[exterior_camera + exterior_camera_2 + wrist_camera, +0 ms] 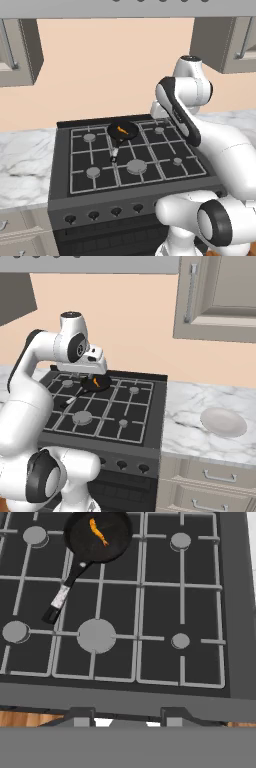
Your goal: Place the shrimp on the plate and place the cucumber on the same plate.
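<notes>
No text, label, brand, number or sign can be read in any of the views. The stove [130, 155] carries no markings on its front panel, and its knobs [116, 212] along the lower middle of the left base view are plain. The cabinet doors [220, 296] in the upper right of the right base view are unmarked as well.

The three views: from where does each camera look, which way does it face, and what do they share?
Left base view: behind the arm's left, facing the stove; the arm rises at lower right.
Right base view: behind its right, facing the stove and the plate on the counter; the arm rises at lower left.
Hand view: above the stove, looking down.
Shared: the frying pan holding the shrimp.
</notes>
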Controlling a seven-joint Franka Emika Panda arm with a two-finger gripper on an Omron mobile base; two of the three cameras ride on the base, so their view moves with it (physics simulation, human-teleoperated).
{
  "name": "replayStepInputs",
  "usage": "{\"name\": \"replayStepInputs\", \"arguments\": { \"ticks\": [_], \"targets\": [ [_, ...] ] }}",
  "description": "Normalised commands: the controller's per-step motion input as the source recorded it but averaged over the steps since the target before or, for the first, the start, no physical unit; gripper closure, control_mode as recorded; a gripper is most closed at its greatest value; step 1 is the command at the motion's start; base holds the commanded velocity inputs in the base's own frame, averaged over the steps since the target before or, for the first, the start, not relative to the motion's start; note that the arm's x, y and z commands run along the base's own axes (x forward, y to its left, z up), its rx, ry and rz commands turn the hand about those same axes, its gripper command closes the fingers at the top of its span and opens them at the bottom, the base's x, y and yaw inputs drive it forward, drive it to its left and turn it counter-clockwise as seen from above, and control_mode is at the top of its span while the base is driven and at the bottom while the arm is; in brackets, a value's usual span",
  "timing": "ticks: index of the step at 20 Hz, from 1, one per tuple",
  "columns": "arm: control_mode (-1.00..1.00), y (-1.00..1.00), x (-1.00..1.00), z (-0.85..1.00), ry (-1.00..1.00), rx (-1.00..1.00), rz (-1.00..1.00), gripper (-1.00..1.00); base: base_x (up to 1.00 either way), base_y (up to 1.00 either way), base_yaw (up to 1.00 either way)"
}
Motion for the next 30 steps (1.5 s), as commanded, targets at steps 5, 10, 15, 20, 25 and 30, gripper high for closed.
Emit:
{"name": "replayStepInputs", "arguments": {
  "ticks": [5, 10, 15, 20, 25, 30],
  "targets": [
    [-1.00, 0.08, -0.02, -0.02, 0.03, 0.00, 0.01, -1.00, 0.00, 0.00, 0.00],
    [-1.00, 0.39, -0.01, -0.20, 0.02, 0.00, 0.01, -1.00, 0.00, 0.00, 0.00],
    [-1.00, 0.55, 0.13, -0.16, 0.07, 0.00, 0.00, -1.00, 0.00, 0.00, 0.00],
    [-1.00, 0.49, 0.18, -0.15, 0.07, -0.01, 0.01, -1.00, 0.00, 0.00, 0.00],
    [-1.00, 0.44, 0.21, -0.10, 0.14, -0.03, 0.06, -1.00, 0.00, 0.00, 0.00],
    [-1.00, 0.39, 0.08, -0.11, 0.09, -0.04, 0.06, -1.00, 0.00, 0.00, 0.00]
  ]
}}
